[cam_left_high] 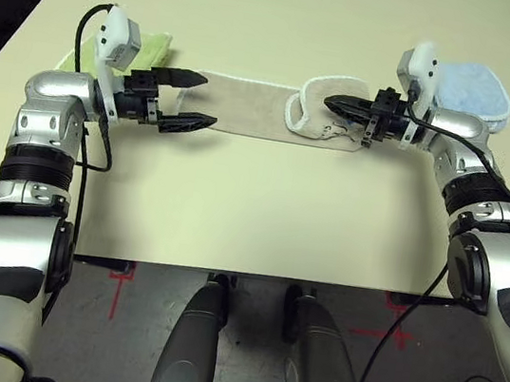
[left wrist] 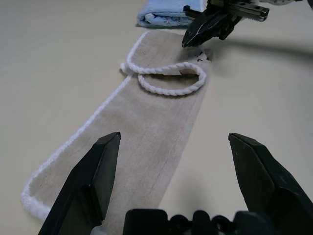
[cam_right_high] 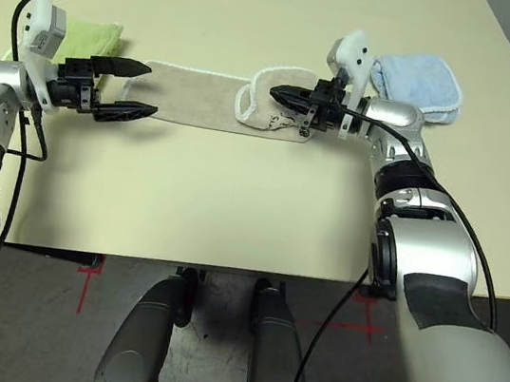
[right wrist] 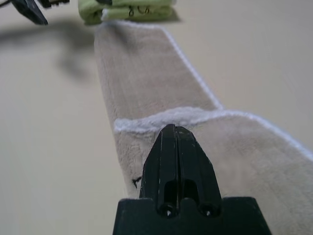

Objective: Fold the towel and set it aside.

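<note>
**Right end turned back and lying loose**

The towel [cam_left_high: 248,108] lies as a long strip across the far middle of the table [cam_left_high: 251,219], left to right. Its right end is turned back over itself, white edging curled in a loop. The right gripper [cam_left_high: 337,105] has its fingers shut, empty, above that turned-back end; the right wrist view shows them pressed together with cloth on both sides. The left gripper [cam_left_high: 192,100] hangs spread wide at the towel's left end, one finger on either side of the strip, gripping nothing.

Judgement: fold under way. To do it well, grasp the loose end, then carry it low and straight leftwards so edging meets edging. The left gripper could pin the left end to stop dragging.

Lime-green towel [cam_left_high: 152,46] just beyond the left end, light blue towel [cam_left_high: 472,89] far right; keep clear of both.
</note>
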Motion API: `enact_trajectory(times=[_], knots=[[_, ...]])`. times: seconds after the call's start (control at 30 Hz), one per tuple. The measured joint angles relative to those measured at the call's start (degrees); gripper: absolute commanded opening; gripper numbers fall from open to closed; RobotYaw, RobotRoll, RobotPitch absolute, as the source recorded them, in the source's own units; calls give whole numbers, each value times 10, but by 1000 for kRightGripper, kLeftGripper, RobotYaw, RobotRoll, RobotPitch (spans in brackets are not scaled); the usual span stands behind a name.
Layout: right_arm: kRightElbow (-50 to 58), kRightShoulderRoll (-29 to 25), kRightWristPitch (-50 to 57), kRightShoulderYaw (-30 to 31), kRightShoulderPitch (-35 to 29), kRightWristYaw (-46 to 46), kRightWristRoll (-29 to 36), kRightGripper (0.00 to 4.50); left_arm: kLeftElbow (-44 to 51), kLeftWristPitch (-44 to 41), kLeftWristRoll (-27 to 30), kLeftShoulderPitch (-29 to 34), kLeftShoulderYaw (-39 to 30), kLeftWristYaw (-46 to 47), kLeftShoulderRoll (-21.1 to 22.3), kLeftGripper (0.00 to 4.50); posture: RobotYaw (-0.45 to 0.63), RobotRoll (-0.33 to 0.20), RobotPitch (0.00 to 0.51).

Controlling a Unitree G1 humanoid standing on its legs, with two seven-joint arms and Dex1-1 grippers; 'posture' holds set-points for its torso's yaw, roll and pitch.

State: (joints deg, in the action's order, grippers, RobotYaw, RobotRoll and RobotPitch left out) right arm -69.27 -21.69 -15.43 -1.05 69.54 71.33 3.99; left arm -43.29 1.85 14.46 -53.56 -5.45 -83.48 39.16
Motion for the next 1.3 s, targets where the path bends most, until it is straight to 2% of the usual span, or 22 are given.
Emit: enact_trajectory(times=[0.13, 0.4, 0.57, 0.67, 0.8, 0.93, 1.07, 1.3], knots=[[-8, -1, 3, 12, 0, 3, -23, 25, -3, 12, 0, 0, 4, -1, 0, 4500, 96, 0, 278], [-21, 26, 5, 53, -6, -75, -79, 25, -2, 13, 0, 0, 5, 0, 0, 4500, 105, 0, 276], [-21, 30, -4, 60, -6, -93, -96, 25, 1, 12, 0, 1, 9, 6, 0, 4500, 104, 0, 275], [-21, 29, 0, 45, -6, -80, -83, 25, 2, 11, 0, 3, 10, 8, 0, 4500, 87, 0, 263], [-20, 16, 19, -4, 0, -38, -30, 25, 2, 11, 0, 4, 10, 12, -2, 4500, 79, 0, 258], [-3, -21, 30, -33, 9, -18, -5, 25, 1, 11, 0, 4, 11, 13, -7, 4500, 55, 0, 250], [-1, -47, 30, -34, -2, -17, -8, 25, -2, 15, 0, 4, 14, 13, -11, 4500, 51, 0, 248], [-1, -49, 14, -4, -41, -34, -42, 25, -3, 18, 0, 3, 17, 12, -19, 4500, 66, 0, 245]])
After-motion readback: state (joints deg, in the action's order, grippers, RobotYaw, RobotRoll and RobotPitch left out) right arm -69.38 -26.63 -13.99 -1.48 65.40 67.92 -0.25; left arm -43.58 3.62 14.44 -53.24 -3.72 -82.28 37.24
